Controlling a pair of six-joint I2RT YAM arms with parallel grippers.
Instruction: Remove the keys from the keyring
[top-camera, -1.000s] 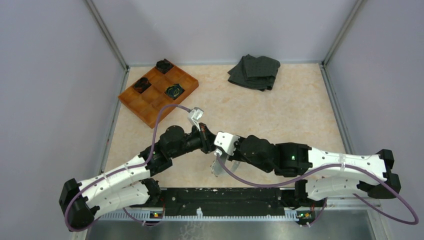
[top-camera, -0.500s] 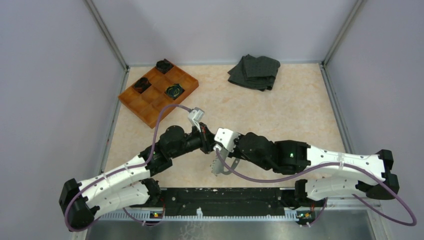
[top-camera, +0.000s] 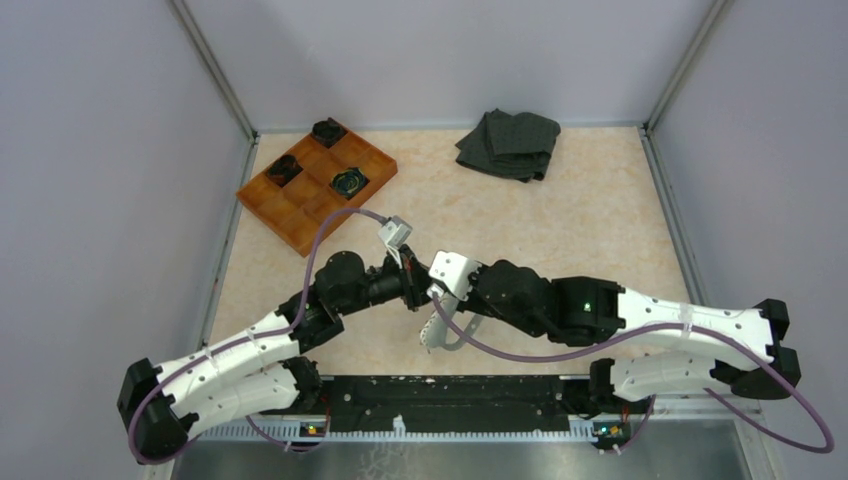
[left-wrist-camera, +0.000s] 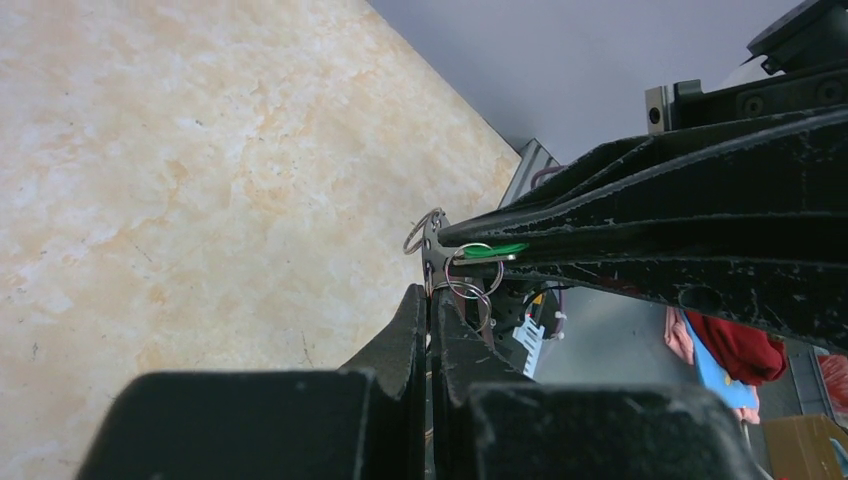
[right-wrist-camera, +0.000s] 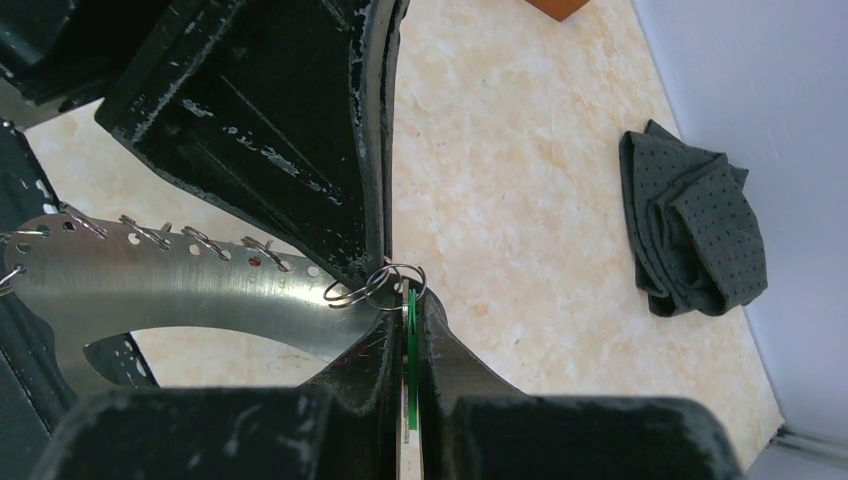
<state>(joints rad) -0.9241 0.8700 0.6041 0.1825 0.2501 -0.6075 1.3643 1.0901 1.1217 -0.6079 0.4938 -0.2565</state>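
My left gripper (left-wrist-camera: 430, 302) is pinched shut on a thin grey metal piece (left-wrist-camera: 430, 262) seen edge-on. My right gripper (right-wrist-camera: 405, 303) is clamped on a green-edged flat tag (right-wrist-camera: 411, 345). The wire keyring (right-wrist-camera: 376, 284) sits where both sets of fingertips meet, above mid-table (top-camera: 560, 230), beside a curved perforated steel plate (right-wrist-camera: 150, 285).

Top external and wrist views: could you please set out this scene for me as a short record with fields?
Left gripper: shut on the edge of a curved shiny steel plate with holes
Right gripper: shut on a thin flat green tag
Small grey wire rings: linked together where the two grippers' fingertips meet
Orange tray: far left of the table, three black round objects in its compartments
Dark grey folded cloth: far centre, apart from both arms
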